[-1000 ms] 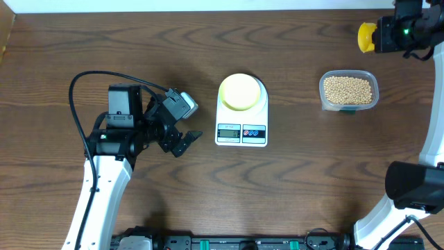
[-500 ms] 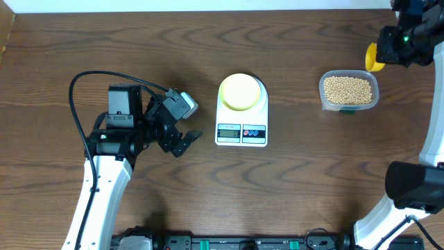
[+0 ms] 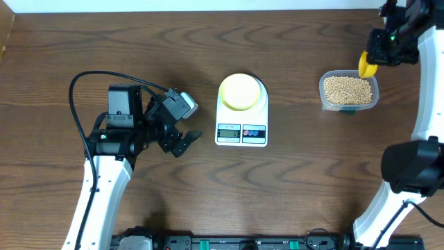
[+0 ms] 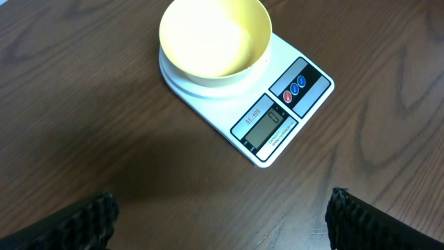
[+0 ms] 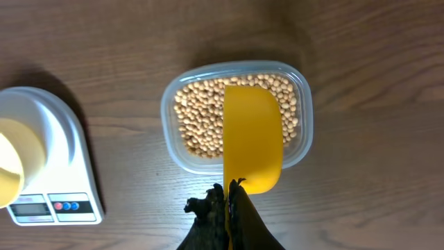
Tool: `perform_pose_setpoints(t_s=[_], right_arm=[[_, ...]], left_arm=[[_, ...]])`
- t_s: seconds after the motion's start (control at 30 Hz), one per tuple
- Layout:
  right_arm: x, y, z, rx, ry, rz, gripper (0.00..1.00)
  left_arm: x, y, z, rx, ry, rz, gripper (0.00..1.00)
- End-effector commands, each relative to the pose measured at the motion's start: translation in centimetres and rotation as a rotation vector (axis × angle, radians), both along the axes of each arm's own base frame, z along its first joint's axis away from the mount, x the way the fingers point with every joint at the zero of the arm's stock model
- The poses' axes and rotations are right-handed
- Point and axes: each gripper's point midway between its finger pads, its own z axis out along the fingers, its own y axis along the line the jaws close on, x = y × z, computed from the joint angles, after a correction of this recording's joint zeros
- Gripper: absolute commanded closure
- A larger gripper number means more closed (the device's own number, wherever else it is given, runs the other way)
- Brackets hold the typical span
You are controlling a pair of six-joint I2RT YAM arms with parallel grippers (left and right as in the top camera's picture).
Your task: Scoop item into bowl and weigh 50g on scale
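The tan beans (image 3: 348,89) fill a clear plastic container (image 3: 325,96) at the right of the table. My right gripper (image 3: 386,42) is shut on the handle of a yellow scoop (image 3: 365,64), which hangs at the container's far right corner. In the right wrist view the scoop (image 5: 253,139) is turned on edge over the beans (image 5: 201,118), with the gripper (image 5: 229,191) clamped on its handle. The pale yellow bowl (image 3: 240,91) stands empty on the white scale (image 3: 241,132). My left gripper (image 3: 187,123) is open to the left of the scale; its wrist view shows the bowl (image 4: 215,38) and scale (image 4: 277,118).
A black cable (image 3: 80,90) loops over the table behind the left arm. The table's far edge (image 3: 208,10) meets a white wall. The right arm's base (image 3: 413,184) stands at the right front.
My right gripper has carried the yellow scoop from the far right corner towards the bean container, and it now hangs at the container's corner. The left arm has not moved.
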Motion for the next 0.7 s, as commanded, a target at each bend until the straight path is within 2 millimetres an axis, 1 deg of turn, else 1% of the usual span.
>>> perform_pose_setpoints(t_s=[0.0, 0.13, 0.4, 0.53, 0.67], right_arm=[[0.1, -0.3, 0.0, -0.043, 0.002, 0.01, 0.99], [0.2, -0.3, 0.1, -0.044, -0.003, 0.014, 0.99], [0.2, -0.4, -0.3, -0.063, 0.001, 0.081, 0.99], [0.1, -0.3, -0.8, -0.056, 0.013, 0.081, 0.99], [-0.5, 0.4, -1.8, -0.015, 0.051, 0.086, 0.99]], left_arm=[[0.2, -0.2, 0.6, -0.012, -0.004, 0.005, 0.03], [0.2, -0.2, 0.6, -0.012, -0.004, 0.006, 0.02], [0.2, -0.2, 0.6, -0.012, -0.004, 0.005, 0.02], [0.2, -0.2, 0.6, -0.012, -0.004, 0.006, 0.02], [0.2, -0.2, 0.6, -0.012, -0.004, 0.005, 0.03]])
